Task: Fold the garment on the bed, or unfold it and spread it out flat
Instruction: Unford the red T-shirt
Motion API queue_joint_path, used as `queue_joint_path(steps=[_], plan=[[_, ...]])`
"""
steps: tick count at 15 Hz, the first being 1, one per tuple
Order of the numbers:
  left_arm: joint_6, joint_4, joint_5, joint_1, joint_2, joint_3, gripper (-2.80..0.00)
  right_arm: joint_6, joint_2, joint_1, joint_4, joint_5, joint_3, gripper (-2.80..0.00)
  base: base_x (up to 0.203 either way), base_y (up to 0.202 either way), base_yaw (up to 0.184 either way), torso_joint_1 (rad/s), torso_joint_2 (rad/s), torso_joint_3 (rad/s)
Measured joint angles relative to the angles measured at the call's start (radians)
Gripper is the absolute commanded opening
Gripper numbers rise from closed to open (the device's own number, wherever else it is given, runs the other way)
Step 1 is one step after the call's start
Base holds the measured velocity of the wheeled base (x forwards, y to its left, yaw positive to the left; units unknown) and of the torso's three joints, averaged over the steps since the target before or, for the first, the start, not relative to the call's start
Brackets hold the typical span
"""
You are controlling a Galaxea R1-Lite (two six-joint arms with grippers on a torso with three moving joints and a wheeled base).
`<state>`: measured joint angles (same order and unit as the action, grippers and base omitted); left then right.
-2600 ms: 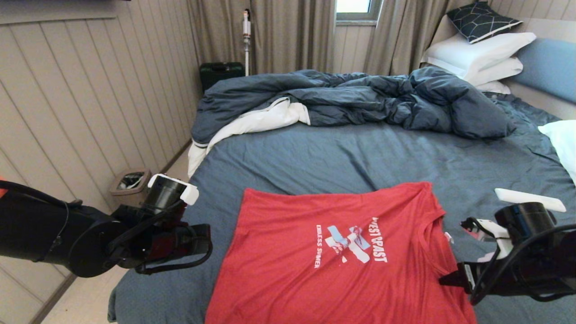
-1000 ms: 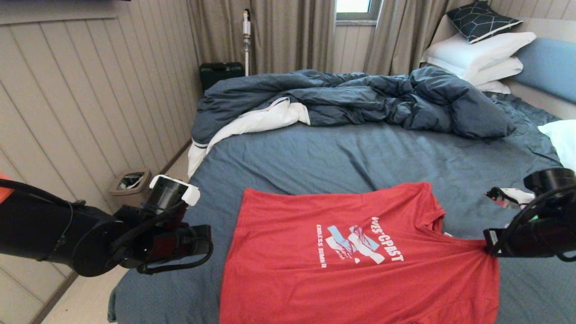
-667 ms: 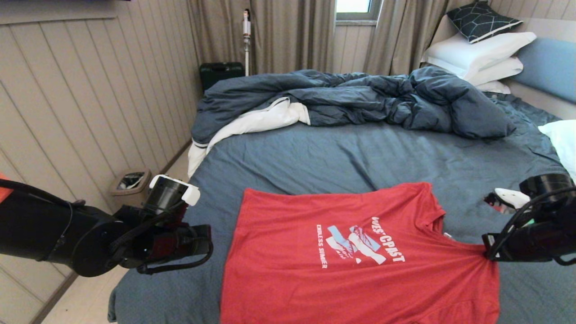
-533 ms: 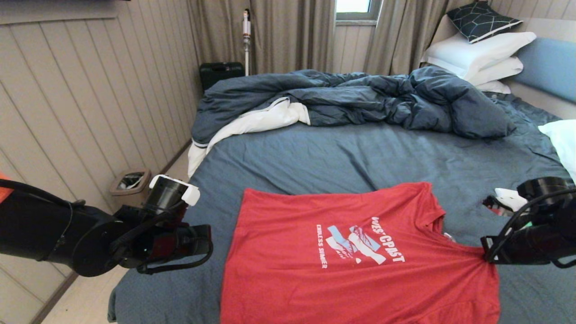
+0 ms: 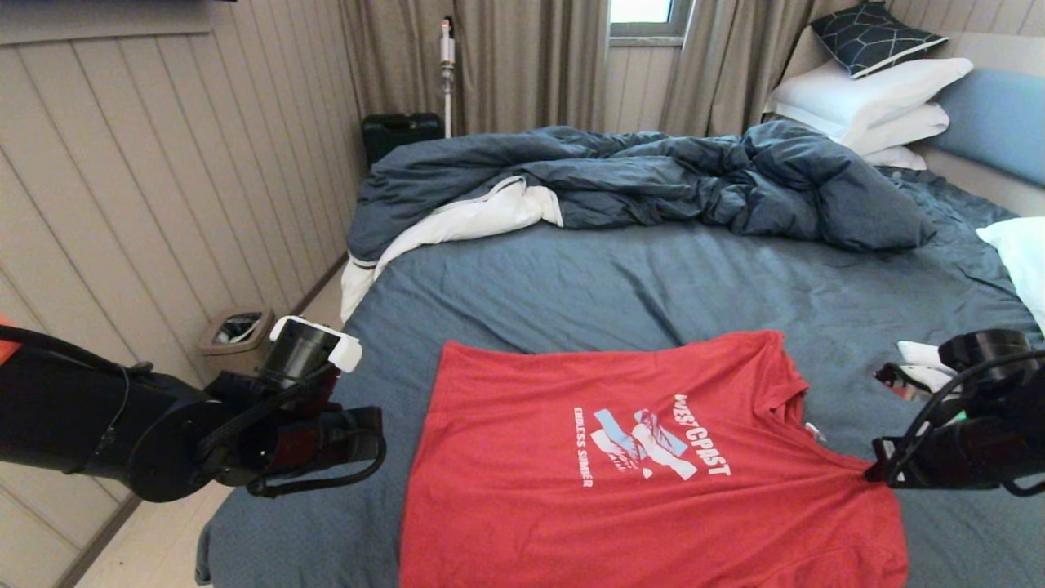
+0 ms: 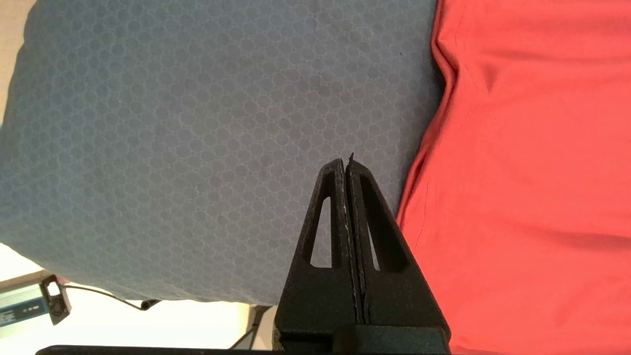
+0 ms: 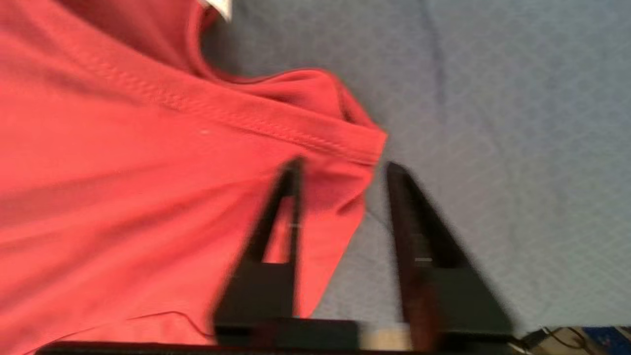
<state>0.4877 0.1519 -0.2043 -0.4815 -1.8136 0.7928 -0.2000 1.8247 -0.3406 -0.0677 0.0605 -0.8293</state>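
The garment (image 5: 637, 490), a red T-shirt with a white and light-blue chest print, lies print-up and mostly flat on the near part of the bed (image 5: 653, 286), collar toward the right. My right gripper (image 5: 878, 472) is at its right shoulder corner. In the right wrist view that gripper (image 7: 342, 167) is open, and the red shoulder fabric (image 7: 148, 148) lies loose between and beside its fingers. My left gripper (image 5: 367, 445) hangs left of the shirt. In the left wrist view it (image 6: 346, 162) is shut on nothing above the blue sheet, just beside the shirt's edge (image 6: 532, 172).
A rumpled dark blue duvet (image 5: 653, 175) with white lining fills the far half of the bed. White pillows (image 5: 865, 98) are stacked at the back right, and another pillow (image 5: 1020, 253) sits at the right edge. A small bin (image 5: 237, 327) stands by the panelled wall on the left.
My right gripper dragged the shirt's shoulder to the right, spreading it wider, then sank a little and opened, letting the cloth go. The left arm has not moved.
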Motion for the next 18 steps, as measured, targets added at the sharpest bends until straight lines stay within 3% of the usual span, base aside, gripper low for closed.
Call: queue_joint_path(steps=[5,9,18], plan=[[0.0,0.0,0.0,0.0,0.002,0.0,-2.8,0.055,-0.016,0.0,-0.003,0.016,-0.047,0.0,0.0,0.0,0.0,0.0,0.0,0.0],[0.001,0.001,0.0,0.0,0.005,0.001,-2.8,0.202,-0.012,0.02,-0.006,0.021,-0.186,0.0,0.0,0.0,0.0,0.0,0.0,0.0],[0.011,0.002,0.0,0.001,0.005,0.001,-2.8,0.338,0.204,0.122,-0.001,0.012,-0.488,0.0,0.0,0.0,0.0,0.0,0.0,0.0]])
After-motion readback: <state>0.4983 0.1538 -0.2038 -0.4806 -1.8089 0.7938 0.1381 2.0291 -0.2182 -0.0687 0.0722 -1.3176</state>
